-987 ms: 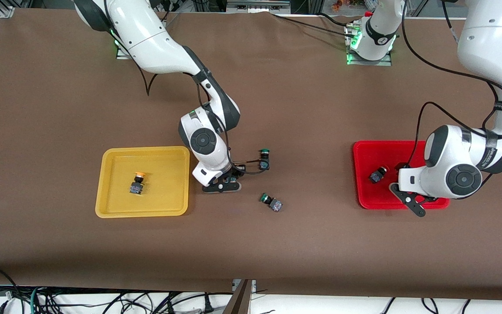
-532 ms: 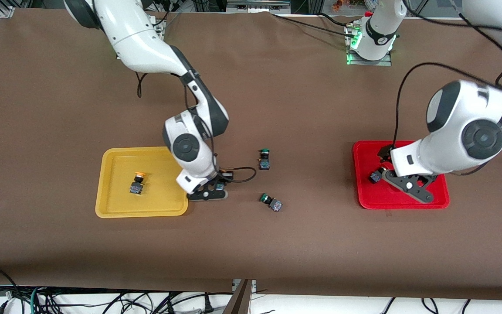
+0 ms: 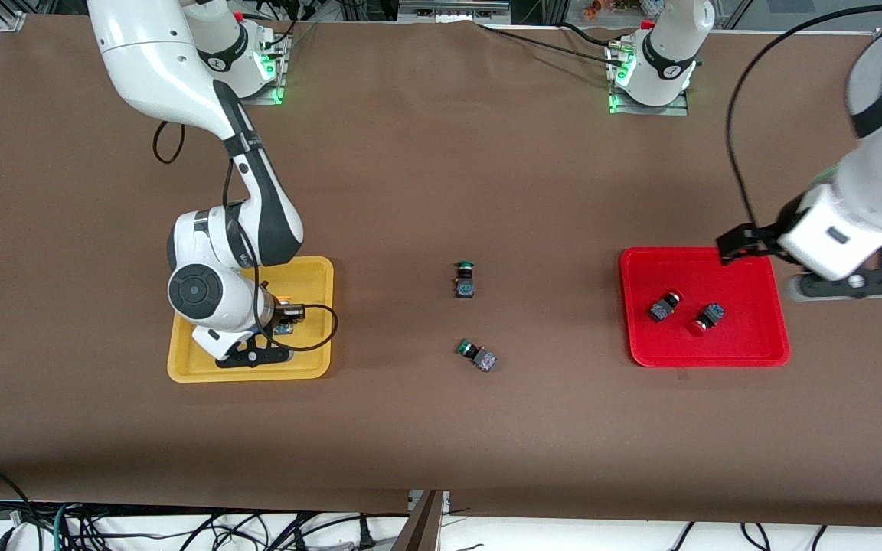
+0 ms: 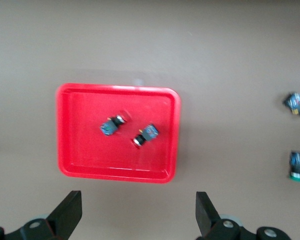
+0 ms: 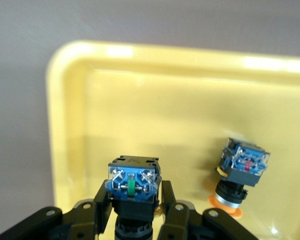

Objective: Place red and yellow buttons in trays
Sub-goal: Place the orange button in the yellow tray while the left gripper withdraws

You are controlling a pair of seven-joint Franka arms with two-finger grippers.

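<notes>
A brown table (image 3: 441, 428) fills the room. The red tray (image 3: 755, 268) holds two red buttons (image 3: 663, 306). The right gripper (image 5: 135, 210) clamps a yellow button (image 5: 134, 187) over the yellow tray (image 3: 311, 367). The left gripper (image 4: 137, 220) hangs spread wide, empty, above the table beside the red tray.

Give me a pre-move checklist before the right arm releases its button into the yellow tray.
1. right gripper shut on the held button: ok.
2. Held button over the yellow tray, inside its rim: ok.
3. Drop spot apart from the yellow button already lying in that tray: ok.
4. Cap colour of the held button: yellow.
5. Two red buttons lying in the red tray: ok.
6. left gripper open, holding nothing, over the table beside the red tray: ok.
</notes>
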